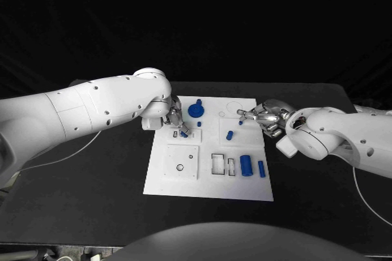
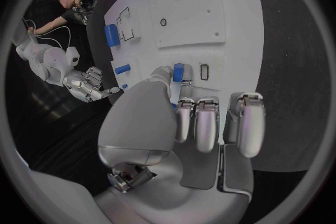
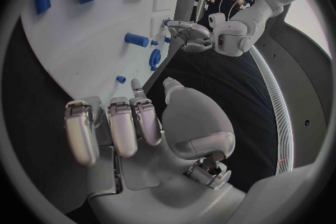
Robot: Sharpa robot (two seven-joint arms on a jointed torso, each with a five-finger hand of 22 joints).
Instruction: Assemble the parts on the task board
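Now left hand (image 2: 183, 123) pinches small blue part (image 2: 178, 72) over task board (image 2: 238, 17).

The task board (image 1: 167, 184) lies at the middle of the tabletop (image 1: 81, 204). A gear-shaped part (image 1: 196, 110) stands near its far edge, two cylindrical parts (image 1: 252, 166) lie side by side toward its near right. The left hand (image 1: 175, 120) sits over the board's far left, the right hand (image 1: 265, 115) at its far right edge.
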